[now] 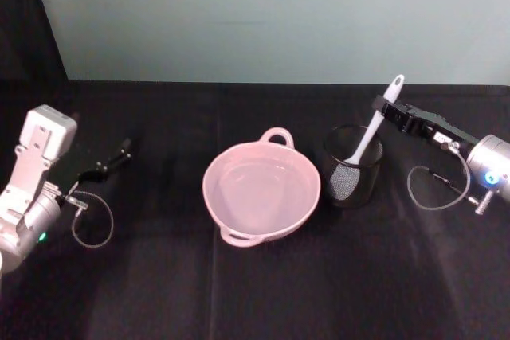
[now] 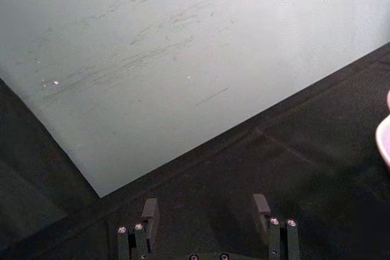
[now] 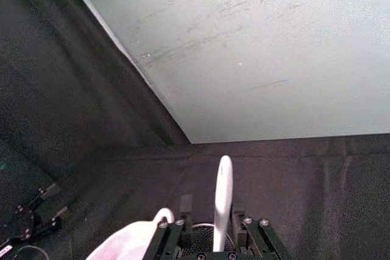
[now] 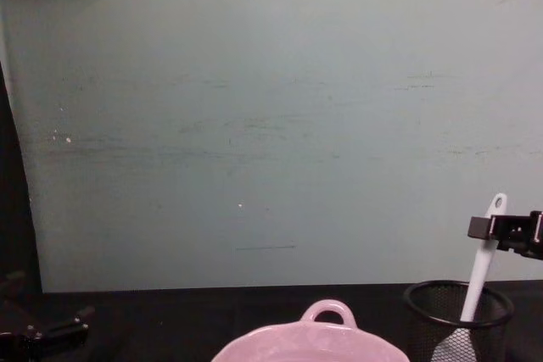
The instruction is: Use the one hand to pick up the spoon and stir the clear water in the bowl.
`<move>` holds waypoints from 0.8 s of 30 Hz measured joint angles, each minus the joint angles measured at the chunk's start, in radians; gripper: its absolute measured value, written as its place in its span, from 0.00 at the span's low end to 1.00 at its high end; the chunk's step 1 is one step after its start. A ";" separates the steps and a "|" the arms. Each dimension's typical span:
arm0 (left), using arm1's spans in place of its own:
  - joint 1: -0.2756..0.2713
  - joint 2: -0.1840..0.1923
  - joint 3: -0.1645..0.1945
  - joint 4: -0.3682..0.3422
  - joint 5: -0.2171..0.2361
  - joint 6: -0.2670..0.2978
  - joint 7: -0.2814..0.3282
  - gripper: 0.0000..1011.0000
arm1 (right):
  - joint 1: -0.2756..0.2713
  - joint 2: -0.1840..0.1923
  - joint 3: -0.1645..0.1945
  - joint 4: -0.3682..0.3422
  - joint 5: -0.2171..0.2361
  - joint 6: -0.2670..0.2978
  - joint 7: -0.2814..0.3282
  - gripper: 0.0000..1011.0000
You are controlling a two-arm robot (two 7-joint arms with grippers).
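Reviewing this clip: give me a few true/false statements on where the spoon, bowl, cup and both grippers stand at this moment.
1. The spoon stands in the mesh cup. True.
2. The right gripper is at the spoon's handle, above the cup's rim. True.
3. The spoon's head is in the bowl. False: it is still inside the cup, to the robot's right of the bowl.
4. The left gripper holds the bowl's loop handle. False: it is open and empty over the black cloth, well to the bowl's left.
5. The cup lies tipped on its side. False: it stands upright.
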 joint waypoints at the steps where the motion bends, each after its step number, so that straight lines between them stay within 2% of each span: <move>1: 0.000 0.000 0.000 0.000 0.000 0.000 0.000 1.00 | 0.000 0.000 0.000 0.000 0.000 0.000 0.000 0.39; 6: 0.000 0.000 0.000 0.000 0.000 0.000 0.000 1.00 | 0.000 0.000 0.000 -0.001 -0.002 0.000 0.000 0.54; 7: 0.000 0.000 0.000 0.000 0.000 0.000 0.000 1.00 | 0.000 0.000 0.000 -0.001 -0.002 0.000 0.000 0.54; 9: 0.000 0.000 0.000 0.000 0.000 0.000 0.000 1.00 | 0.000 0.000 0.000 -0.001 -0.002 0.000 0.000 0.64; 18: 0.000 0.000 0.000 0.000 0.000 0.000 0.000 1.00 | 0.000 0.000 0.000 -0.001 -0.004 -0.001 0.000 0.91; 22: 0.000 0.000 0.000 0.000 0.000 0.000 0.000 1.00 | 0.000 0.000 0.000 -0.001 -0.004 -0.001 0.000 0.99; 24: 0.000 0.000 0.000 0.000 0.000 0.000 0.000 1.00 | 0.000 0.002 -0.004 -0.002 -0.013 -0.009 -0.001 0.99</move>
